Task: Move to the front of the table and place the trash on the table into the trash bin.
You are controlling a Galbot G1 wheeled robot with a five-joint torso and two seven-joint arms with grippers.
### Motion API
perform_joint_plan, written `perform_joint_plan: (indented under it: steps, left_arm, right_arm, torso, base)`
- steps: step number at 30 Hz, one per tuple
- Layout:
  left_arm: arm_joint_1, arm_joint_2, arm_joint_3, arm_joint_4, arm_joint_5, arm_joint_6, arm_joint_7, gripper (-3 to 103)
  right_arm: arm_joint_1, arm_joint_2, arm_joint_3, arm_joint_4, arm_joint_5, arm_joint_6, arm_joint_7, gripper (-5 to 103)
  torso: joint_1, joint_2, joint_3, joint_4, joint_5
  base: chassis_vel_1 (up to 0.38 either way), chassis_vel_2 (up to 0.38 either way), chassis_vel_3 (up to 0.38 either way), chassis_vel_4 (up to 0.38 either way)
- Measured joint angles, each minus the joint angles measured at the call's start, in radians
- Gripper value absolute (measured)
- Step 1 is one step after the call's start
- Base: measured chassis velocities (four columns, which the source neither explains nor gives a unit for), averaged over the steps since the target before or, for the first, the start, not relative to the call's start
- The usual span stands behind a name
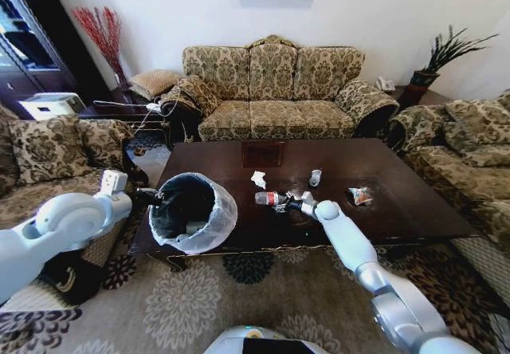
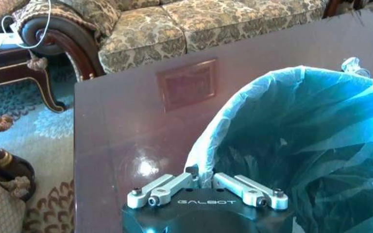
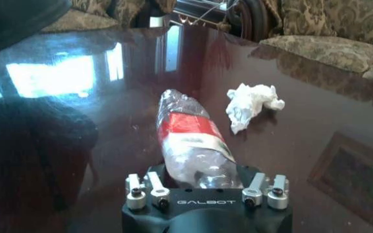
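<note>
Glossy dark brown is seen on the table [image 1: 414, 202], clear plastic with a red label on the bottle [image 3: 193, 145], and white on the crumpled paper [image 3: 251, 103]. The black bin [image 1: 191, 210] is lined in translucent white (bluish-looking in the left wrist view).

Readable text: one brand word, seen twice.

"GALBOT" stood in pale capitals on the dark housing of the left gripper [image 2: 206, 187], just behind its fingers, at the rim of the trash bin [image 2: 251, 104]; same word, same lettering, on the housing of the right gripper [image 3: 206, 187], behind the fingers set around the clear bottle [image 3: 193, 141]. Red label on that bottle showed no legible words. Nothing else readable on the table [image 1: 414, 202] or on the other litter.
</note>
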Motion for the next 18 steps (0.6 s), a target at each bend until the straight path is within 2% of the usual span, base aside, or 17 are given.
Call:
perform_joint_plan:
  steps: [4, 9, 13, 15, 18]
  left_arm:
    - [0.0, 0.016, -0.003, 0.005, -0.004, 0.0, -0.002, 0]
    - [0.002, 0.016, -0.006, 0.008, -0.005, 0.002, -0.004, 0]
    - [0.002, 0.033, -0.016, 0.017, -0.013, 0.004, -0.005, 0]
    - [0.001, 0.037, -0.018, 0.018, -0.015, 0.004, -0.006, 0]
    - [0.0, 0.043, -0.019, 0.019, -0.019, 0.005, -0.011, 0]
  right_arm:
    - [-0.027, -0.008, 0.02, 0.041, 0.023, 0.002, 0.009, 54]
    - [-0.047, -0.015, 0.027, 0.071, 0.053, 0.002, 0.023, 47]
    - [-0.082, -0.022, 0.032, 0.127, 0.084, 0.0, 0.047, 30]
    - [-0.089, -0.024, 0.033, 0.14, 0.094, -0.004, 0.052, 30]
    - [-0.108, -0.028, 0.039, 0.168, 0.108, -0.011, 0.056, 19]
  torso:
    - [0.0, 0.0, 0.0, 0.0, -0.0002]
    - [0.0, 0.0, 0.0, 0.0002, -0.0004]
    - [0.0, 0.0, 0.0, 0.0001, -0.0004]
    - [0.0, 0.0, 0.0, 0.0001, -0.0004]
    - [0.0, 0.0, 0.0, 0.0001, -0.0005]
  base:
    - [0.0, 0.0, 0.0, 0.0]
    - [0.0, 0.0, 0.0, 0.0]
    - [0.0, 0.0, 0.0, 0.0]
    - [0.0, 0.0, 0.0, 0.0]
    - [0.0, 0.0, 0.0, 0.0]
